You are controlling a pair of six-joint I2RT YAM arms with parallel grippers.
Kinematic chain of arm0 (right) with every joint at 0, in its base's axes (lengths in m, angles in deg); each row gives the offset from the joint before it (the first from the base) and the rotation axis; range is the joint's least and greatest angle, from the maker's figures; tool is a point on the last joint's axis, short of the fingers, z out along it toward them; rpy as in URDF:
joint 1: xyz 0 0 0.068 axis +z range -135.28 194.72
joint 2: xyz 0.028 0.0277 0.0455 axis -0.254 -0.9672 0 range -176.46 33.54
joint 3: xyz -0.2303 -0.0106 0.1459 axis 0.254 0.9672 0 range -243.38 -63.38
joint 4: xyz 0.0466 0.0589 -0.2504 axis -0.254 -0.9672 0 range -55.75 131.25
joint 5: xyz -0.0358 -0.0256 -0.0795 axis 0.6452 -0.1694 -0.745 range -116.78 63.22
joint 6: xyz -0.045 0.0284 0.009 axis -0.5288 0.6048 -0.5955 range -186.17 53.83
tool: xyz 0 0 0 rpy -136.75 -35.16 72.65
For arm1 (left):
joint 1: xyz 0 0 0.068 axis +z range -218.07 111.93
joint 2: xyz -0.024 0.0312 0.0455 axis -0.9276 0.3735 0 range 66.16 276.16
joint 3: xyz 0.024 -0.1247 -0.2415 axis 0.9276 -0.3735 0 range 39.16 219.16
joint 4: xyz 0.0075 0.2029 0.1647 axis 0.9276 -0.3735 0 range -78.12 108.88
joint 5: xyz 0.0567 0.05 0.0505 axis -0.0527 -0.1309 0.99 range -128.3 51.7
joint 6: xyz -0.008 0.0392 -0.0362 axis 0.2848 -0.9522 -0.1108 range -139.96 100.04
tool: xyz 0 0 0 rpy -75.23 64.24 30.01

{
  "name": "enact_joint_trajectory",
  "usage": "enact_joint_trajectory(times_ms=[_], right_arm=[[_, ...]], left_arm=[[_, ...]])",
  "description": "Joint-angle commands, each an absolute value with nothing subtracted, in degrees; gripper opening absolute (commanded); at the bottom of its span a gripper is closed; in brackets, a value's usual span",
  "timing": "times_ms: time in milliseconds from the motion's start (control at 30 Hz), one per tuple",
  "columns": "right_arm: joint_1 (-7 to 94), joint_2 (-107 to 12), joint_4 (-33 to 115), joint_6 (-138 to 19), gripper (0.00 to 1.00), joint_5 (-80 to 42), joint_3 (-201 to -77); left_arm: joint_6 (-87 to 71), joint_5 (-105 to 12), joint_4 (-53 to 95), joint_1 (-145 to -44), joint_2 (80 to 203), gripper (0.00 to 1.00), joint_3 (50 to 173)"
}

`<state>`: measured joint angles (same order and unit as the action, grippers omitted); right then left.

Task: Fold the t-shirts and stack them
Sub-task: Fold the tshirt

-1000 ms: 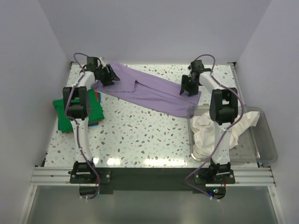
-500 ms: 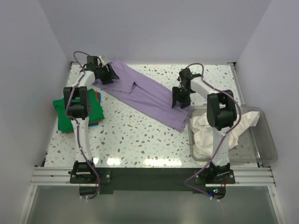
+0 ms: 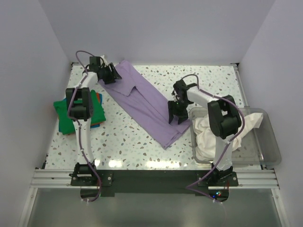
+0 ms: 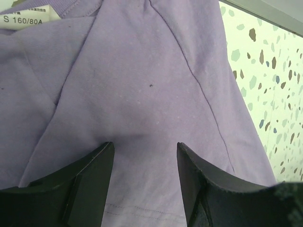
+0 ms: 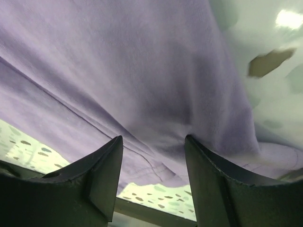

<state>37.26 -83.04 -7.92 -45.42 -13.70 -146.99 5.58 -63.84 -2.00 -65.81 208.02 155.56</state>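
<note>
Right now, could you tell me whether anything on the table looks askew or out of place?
Yes. The lavender t-shirt lies diagonally across the table, creased and narrow, not squared for folding. The cream t-shirt sits crumpled in the clear bin, unlike the neatly folded green t-shirt.
</note>
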Motion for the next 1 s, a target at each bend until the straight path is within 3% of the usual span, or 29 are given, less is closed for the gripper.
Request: enact_joint_trajectory(times_ms=[0, 300, 967], right_arm=[[39.1, -78.8, -9.8, -43.2, 0.58, -11.3, -142.7], [44.8, -73.1, 0.1, -38.2, 0.58, -4.1, -129.5], [56.4, -71.6, 15.1, -31.8, 0.58, 0.6, -120.6]], left_arm=[[2.9, -60.1, -5.1, -67.1, 212.8, 0.61, 154.7], [1.7, -59.8, -5.2, -70.4, 212.8, 0.61, 153.4], [2.9, -61.2, -2.6, -78.6, 216.5, 0.61, 156.1]])
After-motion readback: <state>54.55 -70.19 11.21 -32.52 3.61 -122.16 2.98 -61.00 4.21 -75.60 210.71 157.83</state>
